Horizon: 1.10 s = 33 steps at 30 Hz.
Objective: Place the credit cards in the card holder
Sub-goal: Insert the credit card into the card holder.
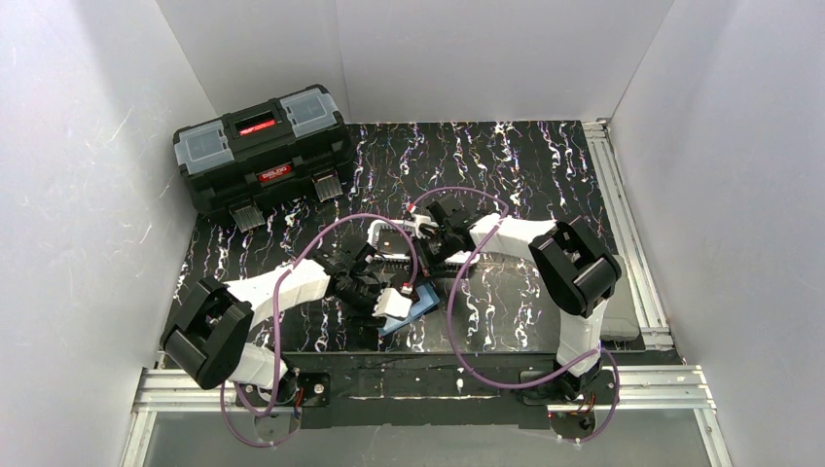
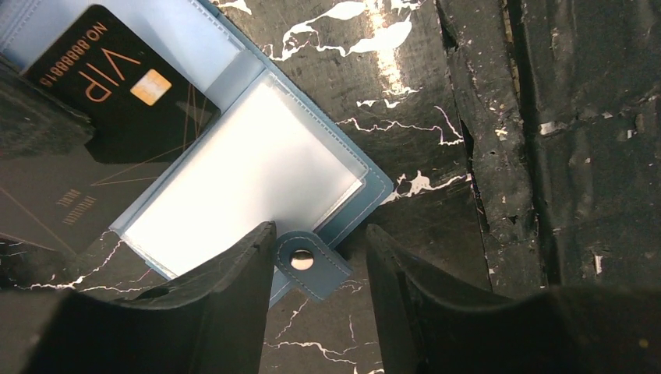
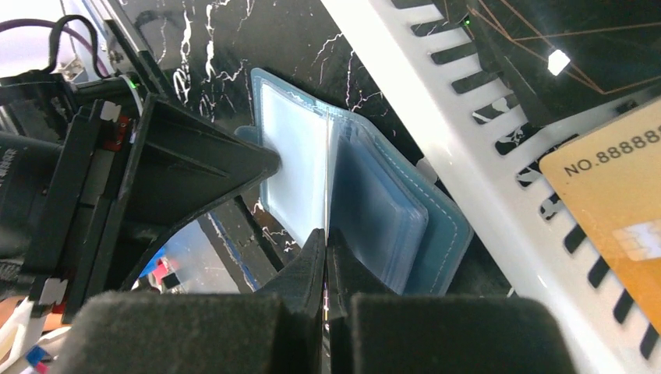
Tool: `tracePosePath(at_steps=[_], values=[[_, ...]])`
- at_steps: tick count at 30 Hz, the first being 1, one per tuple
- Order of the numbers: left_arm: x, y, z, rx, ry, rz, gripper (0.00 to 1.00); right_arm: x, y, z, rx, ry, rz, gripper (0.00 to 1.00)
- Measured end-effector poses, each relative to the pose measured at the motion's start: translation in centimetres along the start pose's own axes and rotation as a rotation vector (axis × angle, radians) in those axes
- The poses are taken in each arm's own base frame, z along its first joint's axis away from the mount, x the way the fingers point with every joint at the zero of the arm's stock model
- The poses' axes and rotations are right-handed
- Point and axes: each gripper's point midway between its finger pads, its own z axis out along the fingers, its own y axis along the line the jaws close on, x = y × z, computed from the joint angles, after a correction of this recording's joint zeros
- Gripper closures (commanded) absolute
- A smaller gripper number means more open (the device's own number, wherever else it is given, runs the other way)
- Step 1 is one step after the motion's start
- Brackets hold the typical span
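Note:
The teal card holder lies open on the table, its clear sleeve facing up and its snap tab pointing at me. My left gripper is open, with one fingertip on the sleeve's edge and the tab lying loose between the jaws. My right gripper is shut on the black VIP card. That card stands edge-on at the holder's fold. The orange card lies in the basket. In the top view both grippers meet over the holder.
A white mesh basket stands right beside the holder, with another dark, gold-lined surface in it. A black toolbox sits at the back left. White walls close in the table on three sides.

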Motion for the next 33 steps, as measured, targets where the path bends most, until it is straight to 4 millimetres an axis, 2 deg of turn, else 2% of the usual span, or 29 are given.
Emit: tracePosePath(at_steps=[14, 33], values=[[0.06, 0.21, 0.17, -0.033, 0.012, 0.041, 0.57, 0.25, -0.33, 0.59, 0.035, 0.006, 0.001, 0.99], [0.17, 0.41, 0.16, -0.062, 0.02, 0.063, 0.62, 0.2, 0.3, 0.56, -0.005, 0.024, 0.002, 0.99]])
